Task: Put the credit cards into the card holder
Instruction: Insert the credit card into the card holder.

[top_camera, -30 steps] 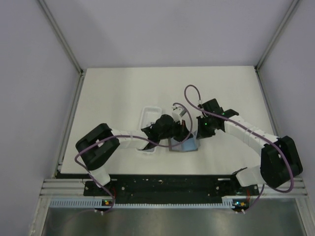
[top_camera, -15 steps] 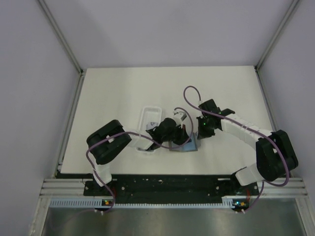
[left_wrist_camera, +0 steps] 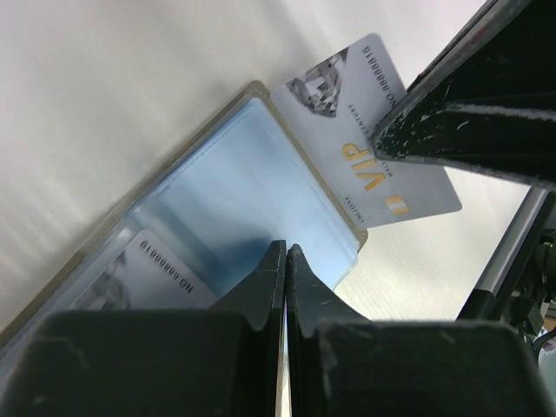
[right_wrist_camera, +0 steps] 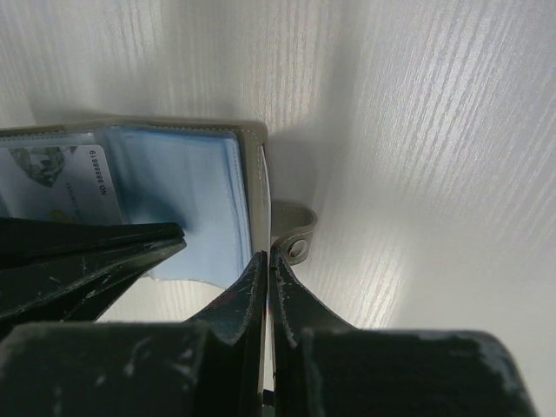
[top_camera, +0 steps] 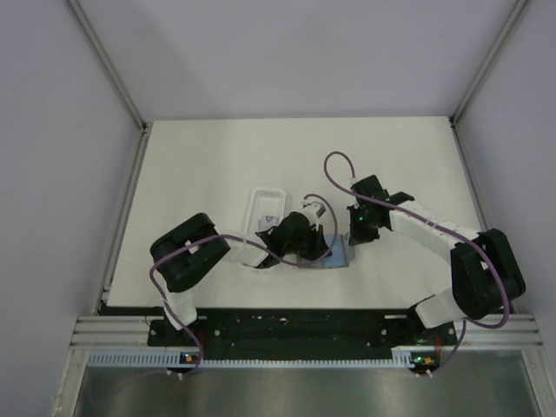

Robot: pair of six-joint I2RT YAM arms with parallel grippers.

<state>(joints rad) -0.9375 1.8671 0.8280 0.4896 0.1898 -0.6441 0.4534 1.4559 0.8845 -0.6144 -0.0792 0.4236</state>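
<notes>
The card holder [top_camera: 335, 259] lies open between my grippers, its bluish pockets up [left_wrist_camera: 234, 182] [right_wrist_camera: 182, 174]. One credit card [left_wrist_camera: 152, 274] sits in a pocket and also shows in the right wrist view [right_wrist_camera: 61, 178]. My right gripper [top_camera: 347, 246] [right_wrist_camera: 268, 258] is shut on a second silvery "VIP" credit card [left_wrist_camera: 365, 152] at the holder's right edge; its fingers [left_wrist_camera: 469, 122] pinch the card's edge. My left gripper [top_camera: 318, 247] [left_wrist_camera: 286, 252] is shut at the near edge of a blue pocket leaf, with a thin pale sliver between the jaws.
A long white tray [top_camera: 264, 215] with rounded ends lies just left of the left wrist. The holder's strap with a snap [right_wrist_camera: 296, 241] sticks out to the right. The white table [top_camera: 200, 165] stretches to walls at the back and sides.
The left arm has drawn its elbow in and the left gripper has come down over the holder. The right arm has pulled in a little; the holder stays put.
</notes>
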